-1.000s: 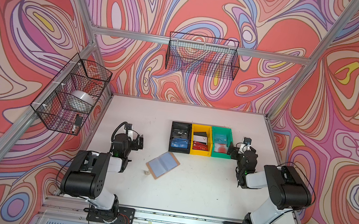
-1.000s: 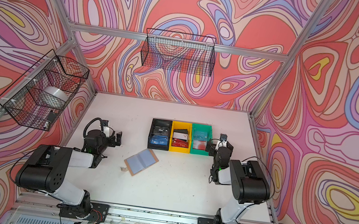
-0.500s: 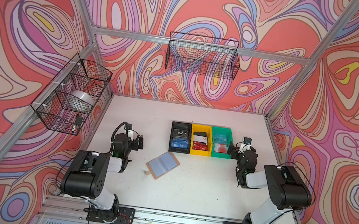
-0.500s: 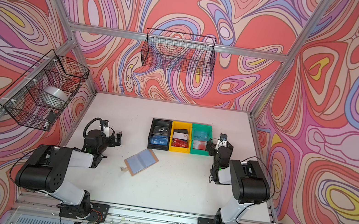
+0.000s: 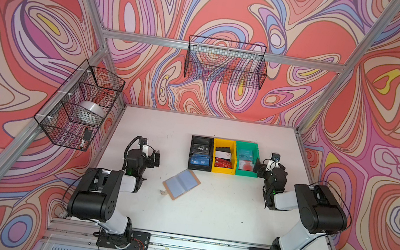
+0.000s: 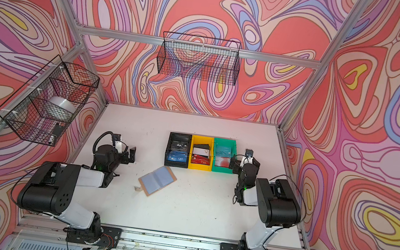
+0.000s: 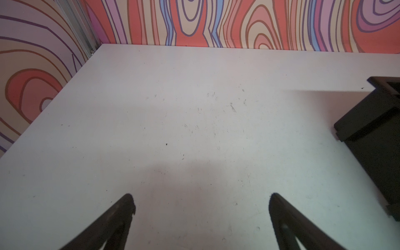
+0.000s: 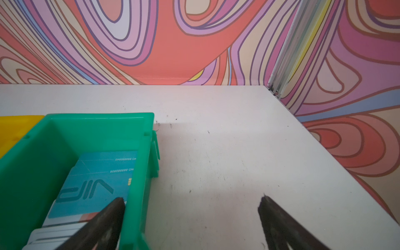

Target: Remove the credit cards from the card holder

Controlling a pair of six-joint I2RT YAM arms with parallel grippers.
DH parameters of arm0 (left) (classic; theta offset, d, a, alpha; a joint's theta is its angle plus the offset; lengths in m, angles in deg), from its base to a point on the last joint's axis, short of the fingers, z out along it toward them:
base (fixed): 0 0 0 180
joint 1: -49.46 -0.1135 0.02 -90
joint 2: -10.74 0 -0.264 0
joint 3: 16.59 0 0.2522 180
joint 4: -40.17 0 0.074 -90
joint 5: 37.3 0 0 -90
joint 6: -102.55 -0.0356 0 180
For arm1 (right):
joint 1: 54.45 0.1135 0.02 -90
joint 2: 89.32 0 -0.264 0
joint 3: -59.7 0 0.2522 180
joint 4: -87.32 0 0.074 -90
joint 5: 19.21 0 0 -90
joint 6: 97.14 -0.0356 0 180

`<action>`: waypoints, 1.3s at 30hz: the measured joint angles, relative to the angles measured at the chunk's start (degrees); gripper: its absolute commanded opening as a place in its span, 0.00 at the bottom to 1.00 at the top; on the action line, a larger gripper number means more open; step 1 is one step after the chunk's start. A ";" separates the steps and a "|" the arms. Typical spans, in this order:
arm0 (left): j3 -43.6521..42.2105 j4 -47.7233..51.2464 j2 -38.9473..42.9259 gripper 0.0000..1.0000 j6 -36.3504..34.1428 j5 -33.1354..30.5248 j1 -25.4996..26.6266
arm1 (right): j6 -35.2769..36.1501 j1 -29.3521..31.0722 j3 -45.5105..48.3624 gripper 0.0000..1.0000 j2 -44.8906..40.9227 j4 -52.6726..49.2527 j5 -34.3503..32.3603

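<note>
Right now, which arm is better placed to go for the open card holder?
Left, probably. The left gripper stands open and nearer the card holder in both top views. The right gripper, open too, sits farther off beside the green bin.

The walls (image 5: 237,10) carry swirls of coral red, pink, lilac, blue, beige and yellow, outlined in brown and purple; the worktop (image 5: 220,214) is white with faint dark scuffs. The black bin (image 5: 191,151) shows a blue card (image 5: 199,161) with white lettering, the yellow bin (image 5: 223,170) a red card (image 5: 222,164), the green bin (image 8: 65,121) a teal card (image 8: 95,184). The card holder (image 5: 181,184) is tan with grey-blue pages.
</note>
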 measured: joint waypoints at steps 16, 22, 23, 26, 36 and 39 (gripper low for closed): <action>0.00 0.00 0.00 1.00 0.00 -0.02 0.00 | -0.37 -0.04 -0.02 0.98 0.00 -0.02 0.26; -0.02 -0.63 0.00 1.00 0.68 -5.25 0.79 | -0.39 -0.04 -0.07 0.98 0.00 -0.13 0.42; -0.02 -0.83 0.00 1.00 0.68 -5.75 0.85 | -0.39 -0.04 -0.09 0.99 0.00 -0.17 0.42; 0.00 -0.72 0.00 1.00 -0.11 -4.20 0.81 | -0.39 -0.04 -0.13 0.98 0.00 -0.52 0.44; -1.33 -2.49 0.00 1.00 1.16 -9.55 1.05 | -0.44 -0.13 -0.24 0.99 0.00 -0.96 0.50; -1.27 -2.43 0.00 1.00 0.46 -8.39 1.25 | -0.44 -0.15 -0.24 0.99 0.00 -1.03 0.57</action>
